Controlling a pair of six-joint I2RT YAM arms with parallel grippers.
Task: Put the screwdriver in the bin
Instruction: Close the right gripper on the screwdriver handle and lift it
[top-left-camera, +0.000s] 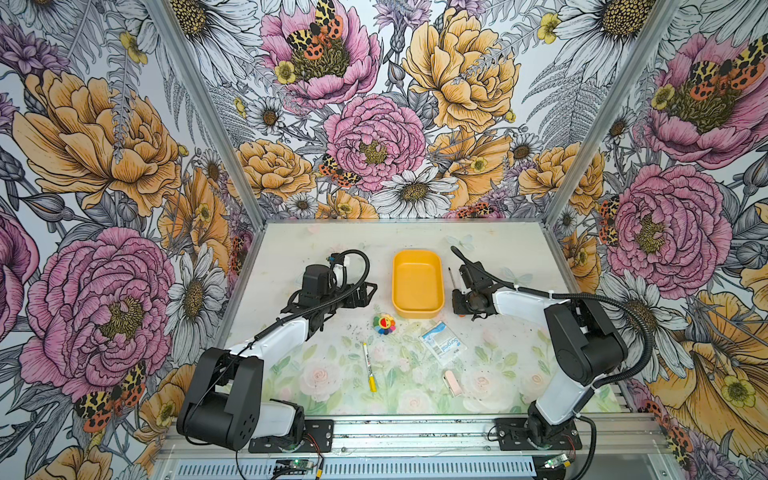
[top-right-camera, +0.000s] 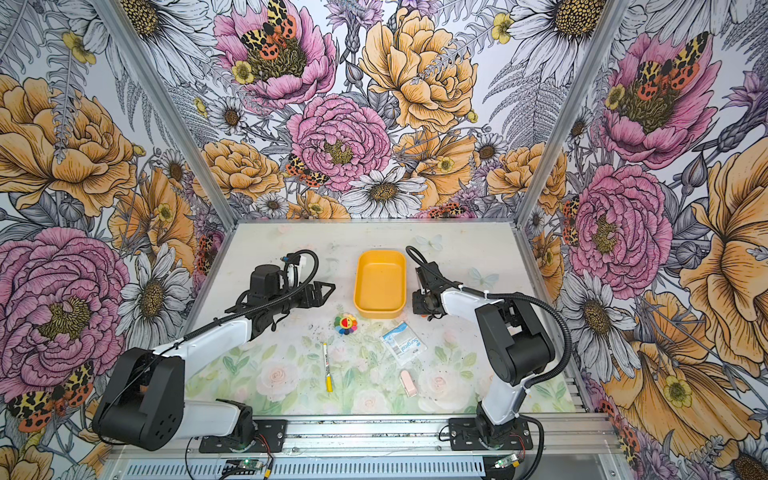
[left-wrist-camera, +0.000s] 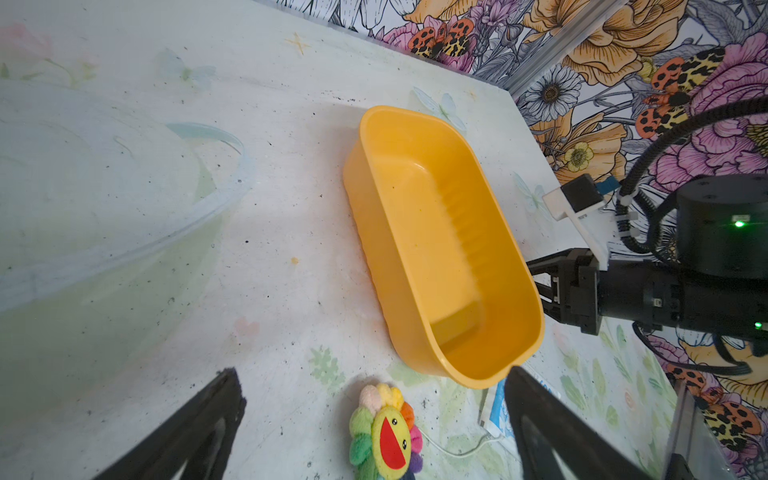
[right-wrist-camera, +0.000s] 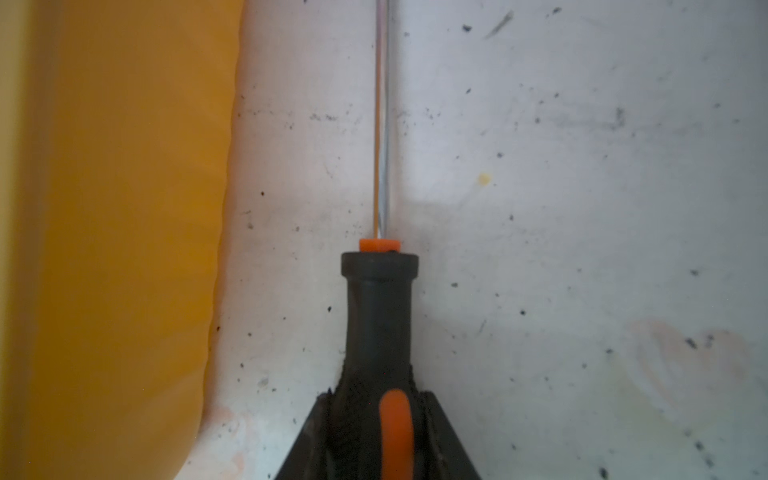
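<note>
Listing a top view: right hand (top-left-camera: 458, 300) clenched on the screwdriver (top-left-camera: 451, 279), just beside the bin (top-left-camera: 417, 252), outside its right wall; contact with the tabletop (top-left-camera: 332, 249) cannot be told. Left wrist view: left hand (left-wrist-camera: 372, 374) released and empty, bin (left-wrist-camera: 374, 232) ahead, plush flower toy (left-wrist-camera: 386, 432) near. Right wrist view: fingers (right-wrist-camera: 309, 453) pinch the screwdriver (right-wrist-camera: 378, 316) by its black handle, shaft parallel to the bin (right-wrist-camera: 124, 208) wall.

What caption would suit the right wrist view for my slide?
Right end effector shut on the handle of the screwdriver, whose shaft runs alongside the yellow bin.
</note>
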